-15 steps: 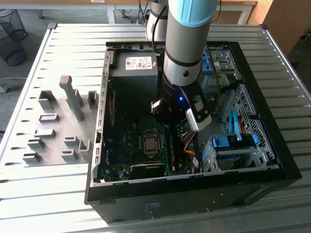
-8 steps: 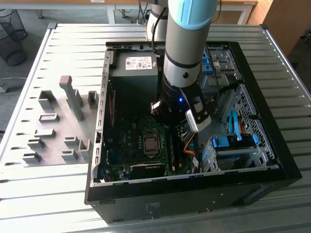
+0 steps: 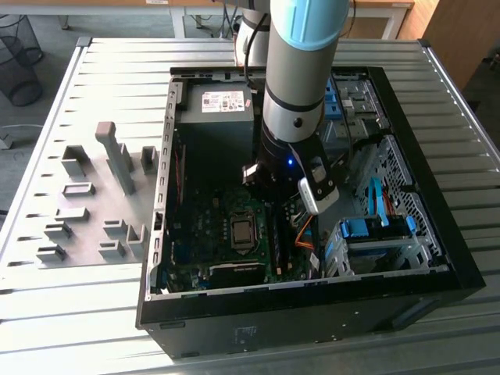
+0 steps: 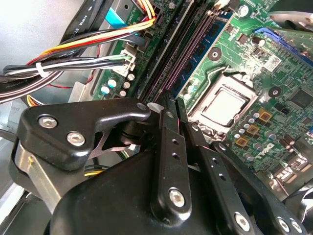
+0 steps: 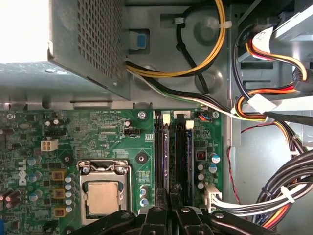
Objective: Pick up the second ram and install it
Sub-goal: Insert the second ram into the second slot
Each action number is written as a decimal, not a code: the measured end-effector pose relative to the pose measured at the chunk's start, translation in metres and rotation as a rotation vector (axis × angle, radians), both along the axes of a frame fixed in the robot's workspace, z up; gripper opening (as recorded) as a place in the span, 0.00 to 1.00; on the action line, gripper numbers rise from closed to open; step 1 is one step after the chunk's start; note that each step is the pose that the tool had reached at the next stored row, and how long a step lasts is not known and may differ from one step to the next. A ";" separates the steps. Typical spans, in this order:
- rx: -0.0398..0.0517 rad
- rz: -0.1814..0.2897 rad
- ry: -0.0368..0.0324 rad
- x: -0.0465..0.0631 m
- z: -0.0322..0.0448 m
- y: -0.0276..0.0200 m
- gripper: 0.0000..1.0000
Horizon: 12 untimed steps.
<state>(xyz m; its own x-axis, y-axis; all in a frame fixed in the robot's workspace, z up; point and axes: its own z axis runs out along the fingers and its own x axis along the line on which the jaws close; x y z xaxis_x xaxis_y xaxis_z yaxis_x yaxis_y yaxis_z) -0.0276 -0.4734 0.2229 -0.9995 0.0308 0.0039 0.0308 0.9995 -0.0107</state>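
Note:
A thin blue ram stick (image 5: pixel 167 156) stands edge-up in a slot of the green motherboard (image 5: pixel 98 132), right beside the processor socket (image 5: pixel 102 196). Its blue face with black chips shows at an angle in the second wrist view (image 4: pixel 208 46). My gripper (image 5: pixel 171 196) hangs low over the middle of that row of slots, its two black fingers (image 4: pixel 168 127) pressed side by side with nothing visible between them. I cannot tell whether the fingertips touch the stick's top edge. In the exterior view the arm (image 3: pixel 293 117) reaches down into the open computer case (image 3: pixel 437 273).
Bundled cables (image 5: pixel 274 196) run close beside the slots, and more lie near the fingers (image 4: pixel 88 58). The power supply (image 3: pixel 223 105) fills the case's far corner. Drive cages with blue clips (image 3: pixel 375 230) stand at the exterior view's right. A grey parts tray (image 3: pixel 94 203) lies outside the case.

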 end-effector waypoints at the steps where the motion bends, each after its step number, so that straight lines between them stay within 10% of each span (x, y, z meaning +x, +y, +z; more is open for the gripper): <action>1: 0.0001 0.000 0.0000 0.000 -0.0005 0.0000 0.13; 12: 0.0011 0.000 0.0000 0.001 -0.0026 0.0000 0.13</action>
